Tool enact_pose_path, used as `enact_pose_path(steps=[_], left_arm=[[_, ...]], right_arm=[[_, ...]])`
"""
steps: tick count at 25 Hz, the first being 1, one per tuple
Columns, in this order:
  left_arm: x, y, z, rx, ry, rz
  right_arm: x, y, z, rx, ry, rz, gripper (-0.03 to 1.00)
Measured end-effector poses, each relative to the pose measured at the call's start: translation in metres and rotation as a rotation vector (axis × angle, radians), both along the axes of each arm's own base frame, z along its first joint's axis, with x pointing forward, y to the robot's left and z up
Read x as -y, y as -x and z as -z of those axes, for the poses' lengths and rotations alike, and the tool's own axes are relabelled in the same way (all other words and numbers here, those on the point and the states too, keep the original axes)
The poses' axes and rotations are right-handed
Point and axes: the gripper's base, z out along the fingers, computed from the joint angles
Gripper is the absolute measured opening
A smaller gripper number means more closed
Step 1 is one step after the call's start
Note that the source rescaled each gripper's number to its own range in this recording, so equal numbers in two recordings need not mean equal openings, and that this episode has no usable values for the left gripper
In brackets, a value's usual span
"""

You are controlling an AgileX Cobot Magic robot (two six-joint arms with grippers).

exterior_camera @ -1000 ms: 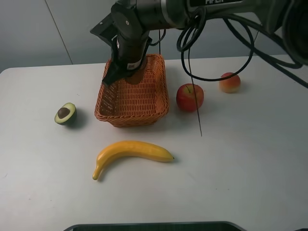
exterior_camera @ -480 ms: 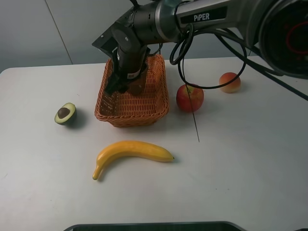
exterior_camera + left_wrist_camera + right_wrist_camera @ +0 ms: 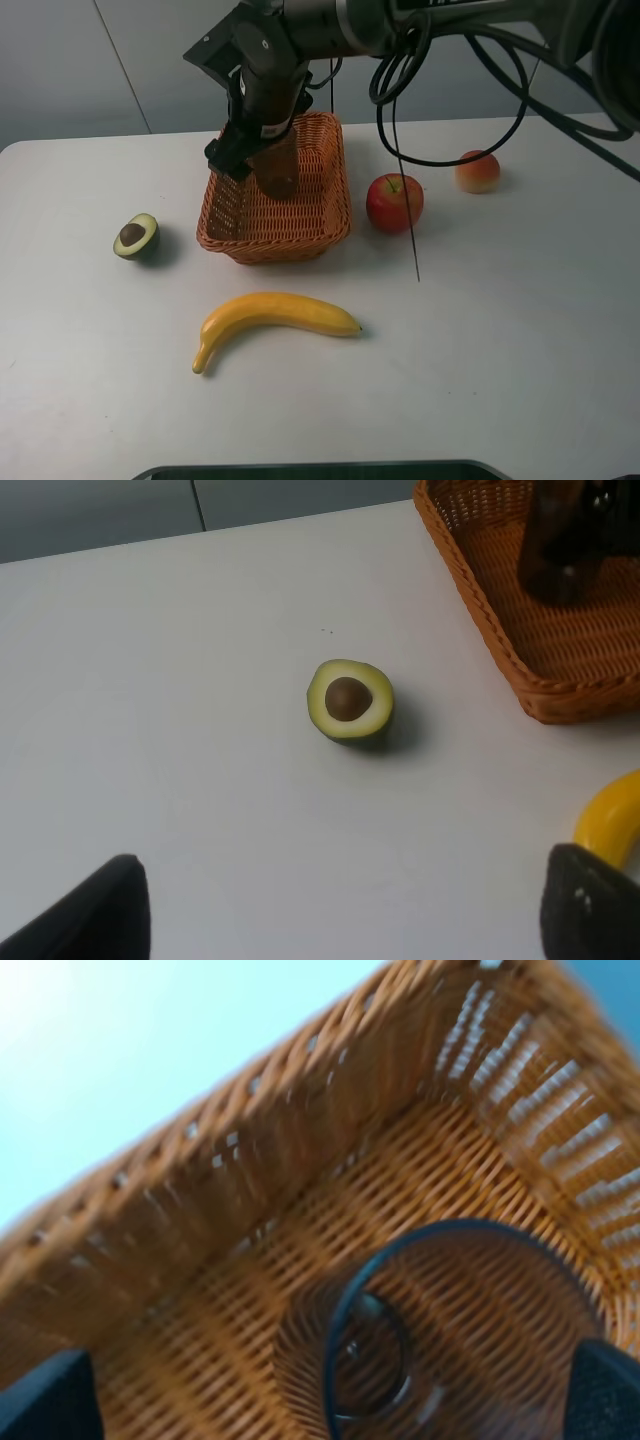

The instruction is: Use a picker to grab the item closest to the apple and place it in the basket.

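Note:
The smoky-grey tumbler point(image 3: 280, 172) stands inside the wicker basket point(image 3: 275, 245), toward its far end. My right gripper point(image 3: 250, 155), the picker on the glossy black arm, hovers just above it, open. In the right wrist view the tumbler point(image 3: 450, 1340) is seen from above on the basket's point(image 3: 250, 1160) woven floor, and my right gripper point(image 3: 320, 1400) has one finger well clear of the rim. The red apple point(image 3: 394, 202) sits right of the basket. My left gripper point(image 3: 350, 920) is open and empty over the table; that view also shows the basket point(image 3: 560, 695) and tumbler point(image 3: 560, 550).
A peach point(image 3: 477, 172) lies right of the apple. A halved avocado point(image 3: 136, 236) sits left of the basket and a banana point(image 3: 270, 318) in front of it. A thin black cable point(image 3: 405, 230) hangs down beside the apple.
The right gripper lowered the tumbler into the basket, let go of it and rose a little. The tumbler now stands free on the basket floor.

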Motion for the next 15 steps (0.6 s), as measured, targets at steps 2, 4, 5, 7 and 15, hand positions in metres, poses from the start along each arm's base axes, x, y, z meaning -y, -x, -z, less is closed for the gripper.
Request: enact_pose_path(steps=[2,4,5,7,15], left_arm=[[0.000,0.000,0.000,0.000,0.000,0.000],[0.000,0.000,0.000,0.000,0.000,0.000],[0.000,0.000,0.000,0.000,0.000,0.000],[0.000,0.000,0.000,0.000,0.000,0.000],[0.000,0.000,0.000,0.000,0.000,0.000]], right_arm=[[0.001,0.004,-0.015,-0.009,-0.042,0.013,1.00],[0.002,0.008,-0.027,-0.032,-0.079,0.029,1.00],[0.003,0.011,-0.034,-0.050,-0.097,0.039,1.00],[0.006,0.015,-0.044,-0.065,-0.109,0.052,1.00],[0.048,0.014,-0.091,-0.104,-0.153,0.181,1.00]])
